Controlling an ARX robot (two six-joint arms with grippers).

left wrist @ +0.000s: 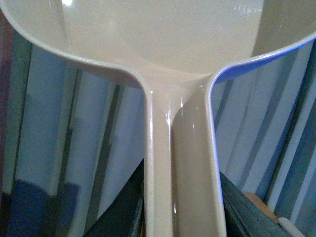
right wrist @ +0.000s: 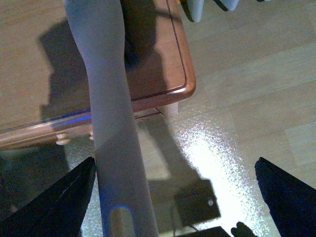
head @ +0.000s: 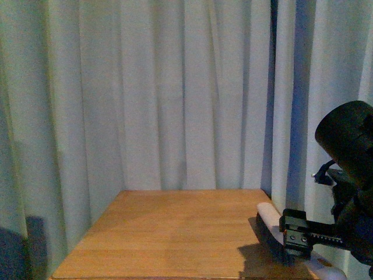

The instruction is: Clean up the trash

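The left gripper (left wrist: 182,217) is clamping the handle of a pale pinkish-grey plastic dustpan (left wrist: 163,39). At the right edge of the rectangular wooden table (head: 169,233), the right gripper (right wrist: 180,197) is gaping wide around a long white-handled, dark-bristled brush (right wrist: 111,123). The crumpled white trash is showing in no view, so I cannot tell its place.

The pale grey plastic dustpan (left wrist: 163,44) is cropped at every edge, its handle hiding most of the left tool (left wrist: 181,217). Beside the wooden worktop (head: 169,233), the black right arm (head: 349,175) and pale long-handled brush (head: 269,214) are cut off.
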